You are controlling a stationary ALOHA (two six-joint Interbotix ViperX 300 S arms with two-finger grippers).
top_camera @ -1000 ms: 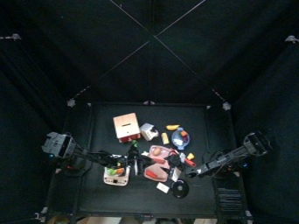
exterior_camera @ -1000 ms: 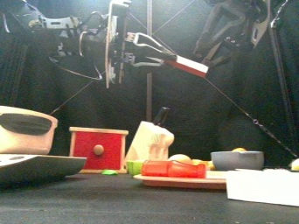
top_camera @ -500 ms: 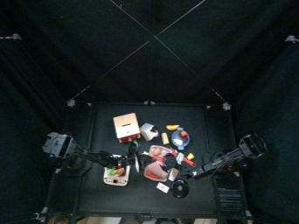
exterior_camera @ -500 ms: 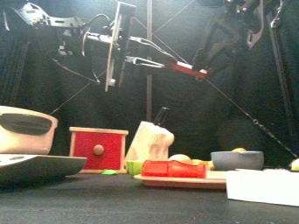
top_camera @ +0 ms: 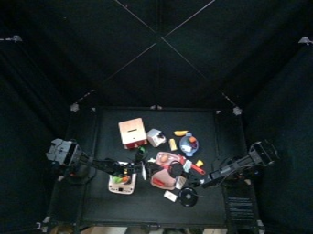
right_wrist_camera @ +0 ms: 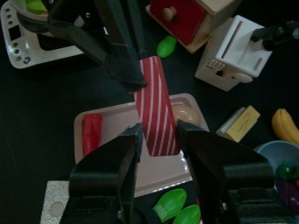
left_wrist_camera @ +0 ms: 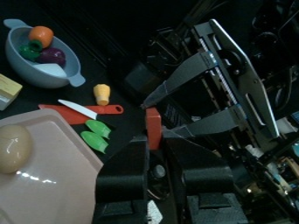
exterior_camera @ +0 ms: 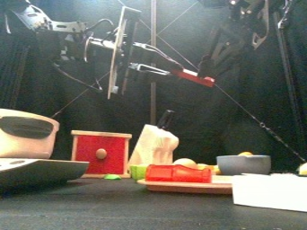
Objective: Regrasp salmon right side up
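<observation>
Both grippers are clamping the salmon [right_wrist_camera: 156,103] in mid-air above the table.

The right gripper [right_wrist_camera: 160,140] is pinching one end of the red, pale-streaked fillet between its jaws, while the left gripper [exterior_camera: 153,57] is gripping the opposite end. The fillet is spanning the gap between them, high over the pink cutting board [right_wrist_camera: 107,176] and the toy food around it.

The desk [top_camera: 101,128] carries a red box [exterior_camera: 100,154], and to its right a pink board [exterior_camera: 180,186].
</observation>
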